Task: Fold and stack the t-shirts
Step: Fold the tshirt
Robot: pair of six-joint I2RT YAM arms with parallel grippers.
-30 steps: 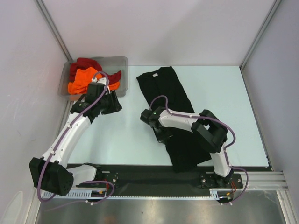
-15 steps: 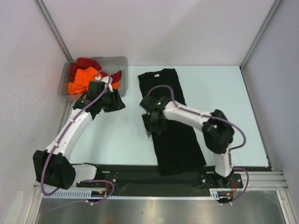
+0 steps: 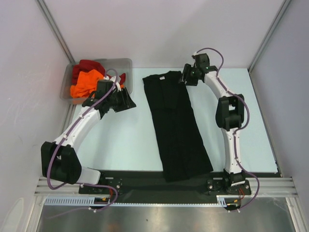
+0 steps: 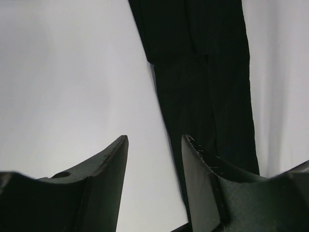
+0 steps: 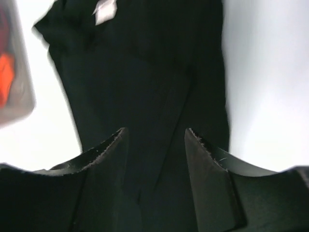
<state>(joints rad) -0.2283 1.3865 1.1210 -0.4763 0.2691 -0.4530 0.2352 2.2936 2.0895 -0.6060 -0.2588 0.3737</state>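
At the centre of the table (image 3: 251, 111), the black t-shirt (image 3: 176, 125) lies flat as a narrow strip, straightened since a second ago. The right gripper (image 3: 186, 77) has released it and now hangs open and empty over the collar end. The left gripper (image 3: 129, 102), open and empty, hovers beside the bin (image 3: 120, 62). A cross-fold is judged next.

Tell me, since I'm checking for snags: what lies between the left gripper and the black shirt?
Nothing but a bare strip of table lies between the left gripper and the black shirt. The top view shows this.
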